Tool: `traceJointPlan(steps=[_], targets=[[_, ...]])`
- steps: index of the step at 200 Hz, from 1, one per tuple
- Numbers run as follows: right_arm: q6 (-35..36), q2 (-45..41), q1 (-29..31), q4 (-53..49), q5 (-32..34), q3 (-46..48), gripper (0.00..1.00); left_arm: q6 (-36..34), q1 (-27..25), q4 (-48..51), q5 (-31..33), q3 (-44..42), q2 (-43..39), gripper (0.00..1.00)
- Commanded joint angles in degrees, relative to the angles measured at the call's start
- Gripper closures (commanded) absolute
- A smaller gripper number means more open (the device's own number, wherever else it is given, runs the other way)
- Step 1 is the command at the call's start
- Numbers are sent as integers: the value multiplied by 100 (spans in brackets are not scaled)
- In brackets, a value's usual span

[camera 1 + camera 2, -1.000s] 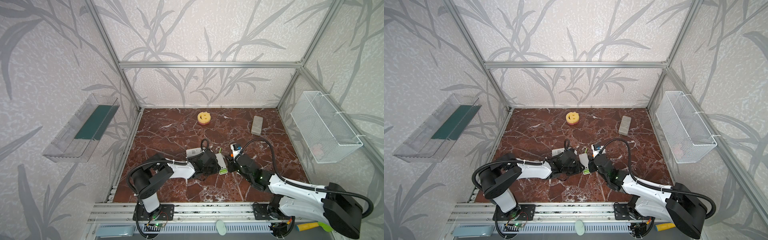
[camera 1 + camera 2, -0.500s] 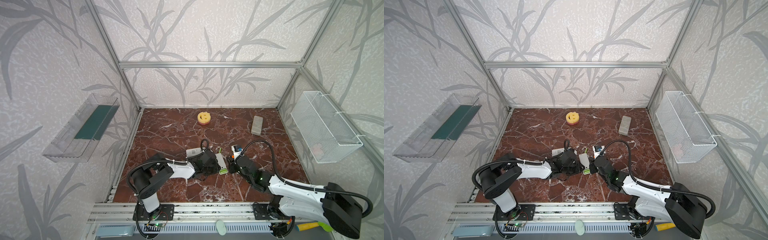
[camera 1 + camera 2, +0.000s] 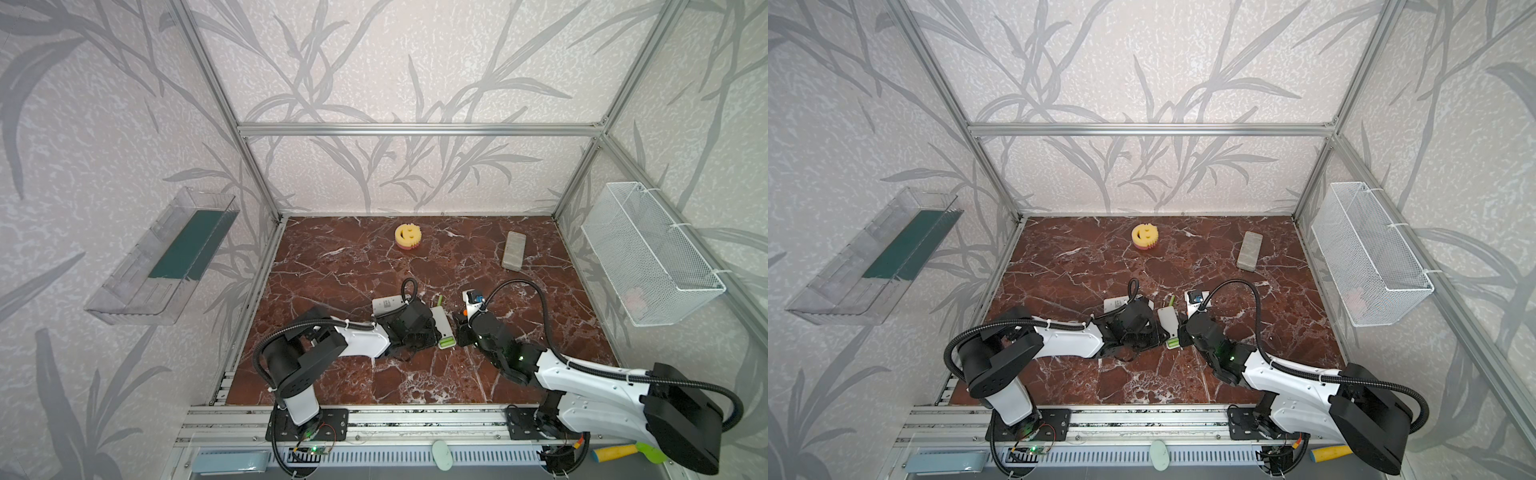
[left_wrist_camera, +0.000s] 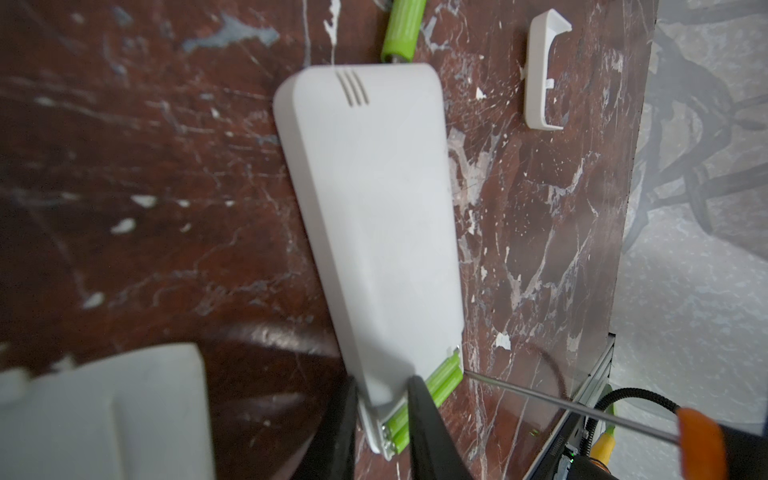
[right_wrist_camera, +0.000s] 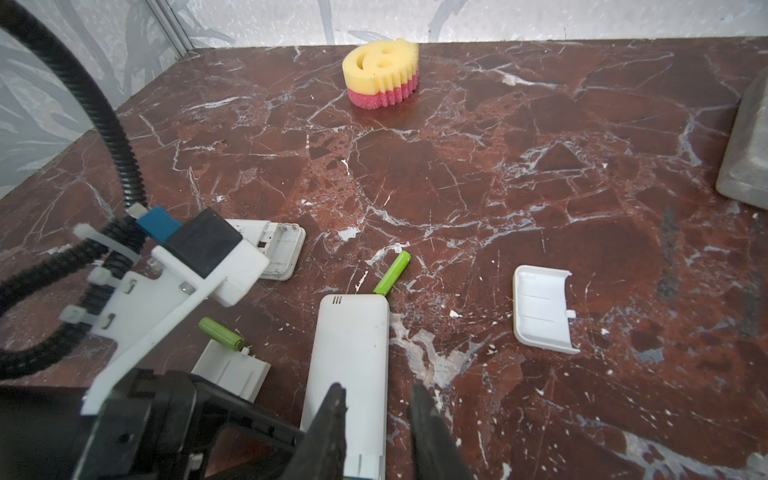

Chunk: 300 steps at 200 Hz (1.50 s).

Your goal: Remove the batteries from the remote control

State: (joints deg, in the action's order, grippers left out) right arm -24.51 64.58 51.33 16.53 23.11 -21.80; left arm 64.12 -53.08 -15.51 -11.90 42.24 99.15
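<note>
A white remote control point(image 4: 374, 216) lies face down, with two lime-green batteries point(image 4: 442, 380) showing in its open end. My left gripper point(image 4: 384, 415) is shut on that end of the remote point(image 3: 441, 324). Two loose batteries lie on the table: one point(image 5: 392, 272) at the remote's far end, another point(image 5: 220, 332) beside a white cover point(image 5: 230, 368). My right gripper point(image 5: 380, 415) hovers over the battery end, shut on an orange-handled screwdriver point(image 4: 702, 440) whose shaft tip reaches the batteries. In the right wrist view the screwdriver is hidden.
A second white remote point(image 5: 274, 249) with an empty compartment lies behind my left gripper. Another cover point(image 5: 540, 309) lies to the right. At the back are a yellow smiley sponge point(image 3: 408, 237) and a grey block point(image 3: 513, 250). A wire basket point(image 3: 648, 257) hangs on the right wall.
</note>
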Motion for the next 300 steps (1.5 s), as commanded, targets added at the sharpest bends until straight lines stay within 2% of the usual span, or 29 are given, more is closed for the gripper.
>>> traceJointPlan(steps=[1, 40, 96, 133, 207, 300], targets=[[-156, 107, 43, 264, 85, -167, 100, 70, -18, 40, 10, -86, 166, 77], [-221, 189, 54, 339, 95, -164, 100, 92, -27, -20, -21, -93, 207, 77], [28, -203, 99, -26, 375, -324, 100, 101, -28, -31, -14, -102, 200, 77], [113, -156, 102, -2, 433, -342, 100, 101, -27, -51, -36, -108, 208, 78], [27, 202, 100, 113, 413, -308, 100, 119, -27, -75, -41, -128, 197, 78], [-488, 77, 103, 130, 264, -126, 100, 175, -43, -70, -69, -94, 295, 79]])
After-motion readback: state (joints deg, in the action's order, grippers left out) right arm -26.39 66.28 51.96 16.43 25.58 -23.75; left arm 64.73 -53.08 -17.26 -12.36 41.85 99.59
